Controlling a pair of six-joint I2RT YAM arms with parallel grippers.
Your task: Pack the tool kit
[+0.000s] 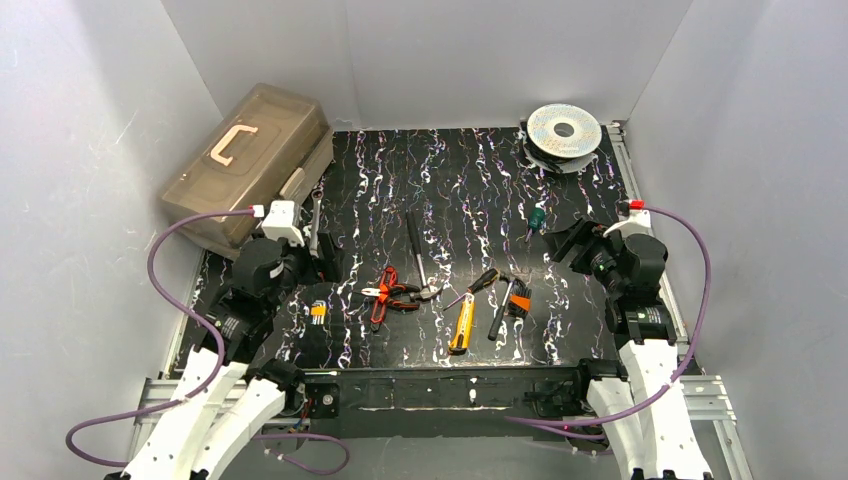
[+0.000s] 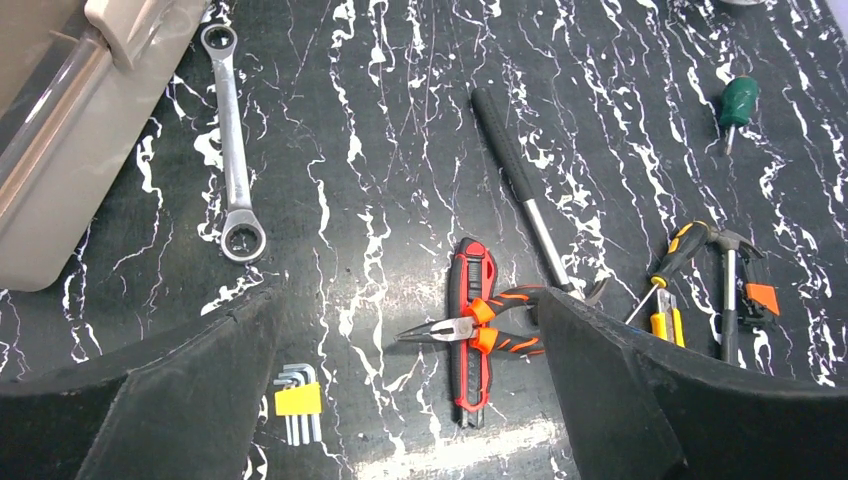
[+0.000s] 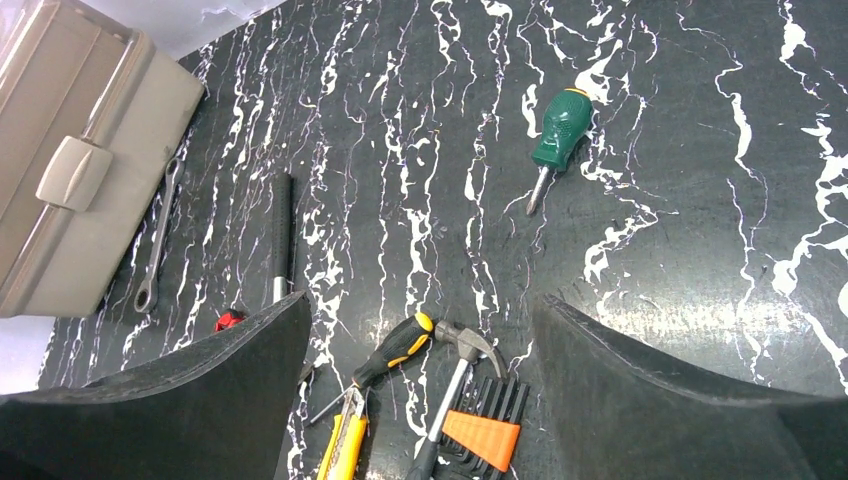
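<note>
Meanwhile, left fingers (image 2: 170,400) and right fingers (image 3: 190,400) wide apart, empty, above scattered tools (image 1: 462,325).

It was a robotics lab cell: plain white walls (image 1: 80,120) boxed a black marbled worktop (image 1: 470,180), aluminium rail (image 1: 626,170) along its right edge.

Plain pale grey walls (image 1: 480,60) enclose a black, white-veined tabletop (image 1: 470,170) on three sides under even light.

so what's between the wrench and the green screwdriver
One long tool with a black grip and metal shaft, otherwise bare tabletop between wrench and green screwdriver. The left wrist view shows it clearly.
</note>
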